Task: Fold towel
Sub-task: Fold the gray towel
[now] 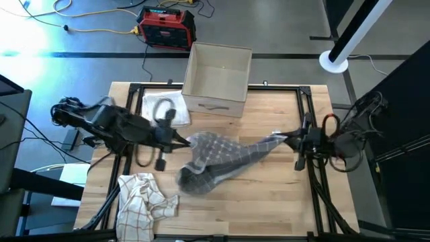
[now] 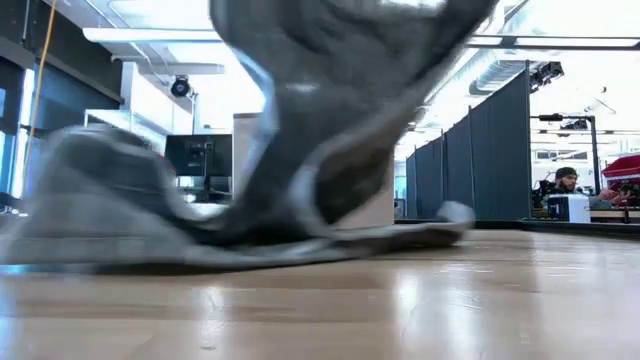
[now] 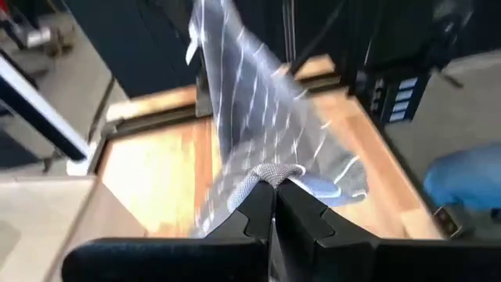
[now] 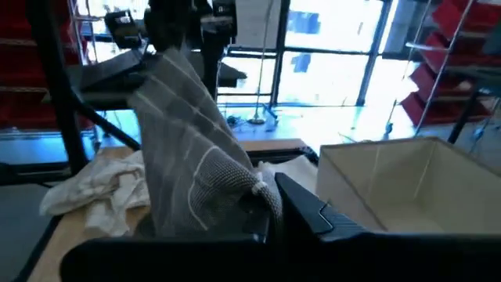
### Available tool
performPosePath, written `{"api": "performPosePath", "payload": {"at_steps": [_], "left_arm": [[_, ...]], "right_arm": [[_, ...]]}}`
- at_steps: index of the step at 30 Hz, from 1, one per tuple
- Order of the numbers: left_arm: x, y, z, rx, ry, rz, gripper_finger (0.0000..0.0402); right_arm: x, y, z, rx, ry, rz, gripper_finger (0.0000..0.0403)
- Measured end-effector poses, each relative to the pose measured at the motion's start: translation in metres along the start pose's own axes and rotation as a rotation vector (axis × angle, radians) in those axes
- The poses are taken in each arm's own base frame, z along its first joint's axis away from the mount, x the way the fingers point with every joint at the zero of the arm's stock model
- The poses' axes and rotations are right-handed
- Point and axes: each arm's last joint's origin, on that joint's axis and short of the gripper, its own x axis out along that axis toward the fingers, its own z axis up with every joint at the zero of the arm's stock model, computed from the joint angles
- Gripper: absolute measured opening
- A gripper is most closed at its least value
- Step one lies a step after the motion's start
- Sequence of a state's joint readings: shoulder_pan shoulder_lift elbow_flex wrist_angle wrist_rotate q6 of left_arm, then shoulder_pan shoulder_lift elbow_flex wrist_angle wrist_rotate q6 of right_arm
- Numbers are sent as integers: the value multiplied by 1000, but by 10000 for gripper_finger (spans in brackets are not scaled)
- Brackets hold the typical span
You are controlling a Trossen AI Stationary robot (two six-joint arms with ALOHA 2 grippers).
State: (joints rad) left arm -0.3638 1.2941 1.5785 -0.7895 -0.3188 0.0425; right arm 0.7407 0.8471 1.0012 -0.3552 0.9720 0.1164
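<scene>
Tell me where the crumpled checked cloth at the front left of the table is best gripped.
The checked cloth lies bunched on the table, so no clean corner shows. Probably best: pinch a raised fold at its edge, coming straight down from above. The left hand is nearer, but it and the right hand are both shut on the grey towel.

High view straight down over counter [image 1: 269, 195]; low view level at counter height, close to grey towel [image 2: 300, 200]; both wrist views face that towel between them.
</scene>
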Motion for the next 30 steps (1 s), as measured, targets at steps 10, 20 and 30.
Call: {"api": "performPosePath", "payload": {"at_steps": [10, 20, 30], "left_arm": [[94, 13, -50, -73, 312, -185, 0], [149, 27, -111, -189, 553, -239, 0], [172, 24, -125, -256, 598, -278, 94]], "right_arm": [[-7, 4, -50, 162, 437, 84, 0], [-2, 38, -83, 165, 708, 53, 0], [1, 50, -87, 148, 690, 50, 0]]}}
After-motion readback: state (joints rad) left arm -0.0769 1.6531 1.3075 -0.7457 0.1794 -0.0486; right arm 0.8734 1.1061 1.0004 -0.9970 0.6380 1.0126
